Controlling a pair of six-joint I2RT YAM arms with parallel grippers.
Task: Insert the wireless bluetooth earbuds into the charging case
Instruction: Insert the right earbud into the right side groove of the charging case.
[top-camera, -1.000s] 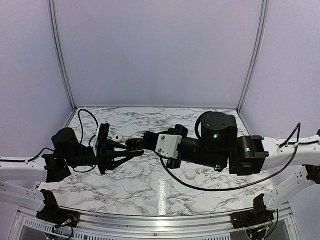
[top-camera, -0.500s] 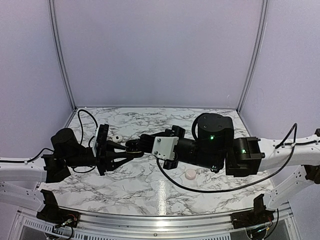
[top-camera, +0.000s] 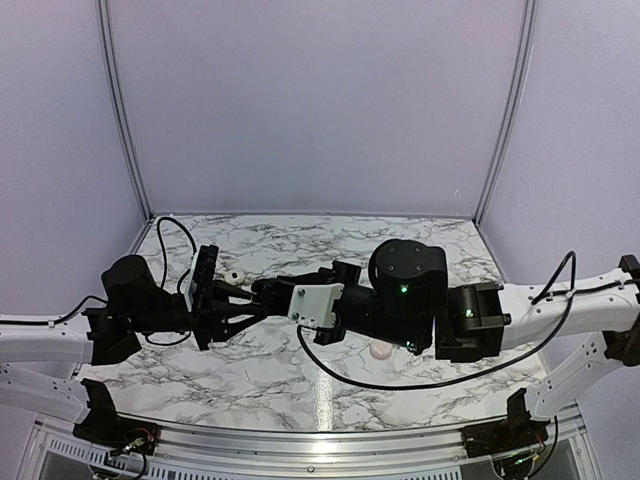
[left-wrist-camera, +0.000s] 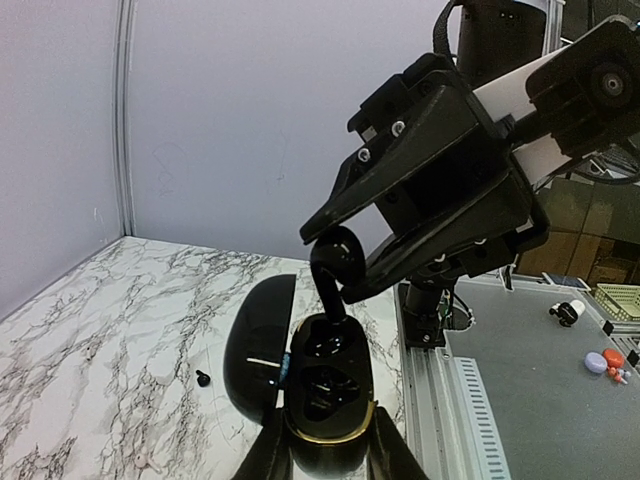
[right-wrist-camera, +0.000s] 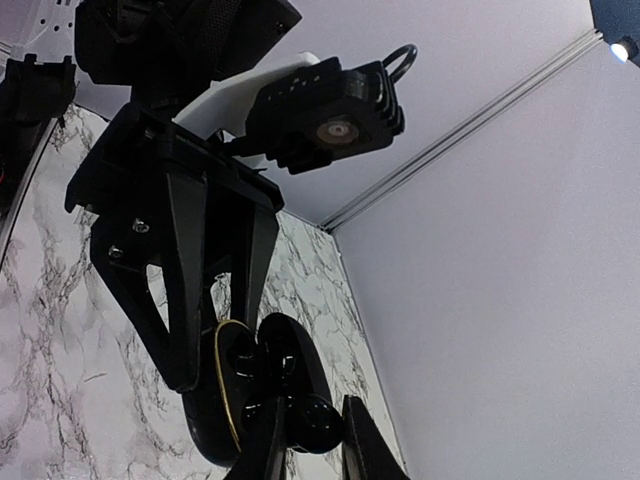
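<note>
The left gripper (left-wrist-camera: 330, 440) is closed almost fully on the base of a glossy black, pebble-shaped plastic charging case (left-wrist-camera: 322, 395) with a gold rim. It holds the case in the air over the left half of the white marble-patterned tabletop (top-camera: 300, 370), about midway between the near and far edges. The lid hangs open to one side and two moulded wells show. Whether either well is filled is hard to tell.

The right gripper (left-wrist-camera: 325, 265), also nearly shut, pinches a glossy black plastic earbud (left-wrist-camera: 330, 288) by its rounded head. The stem reaches down to the well at the case's far end, but it is unclear whether it is seated.

The bud looks feather-light, rigid and slick, so it would probably twist easily in the pinch. The head is the sensible place to hold it, which leaves the stem free to enter. The case looks equally hard and smooth, and is best clamped across its lower sides, below the rim. A small white rounded object lies on the tabletop toward the far left corner.
</note>
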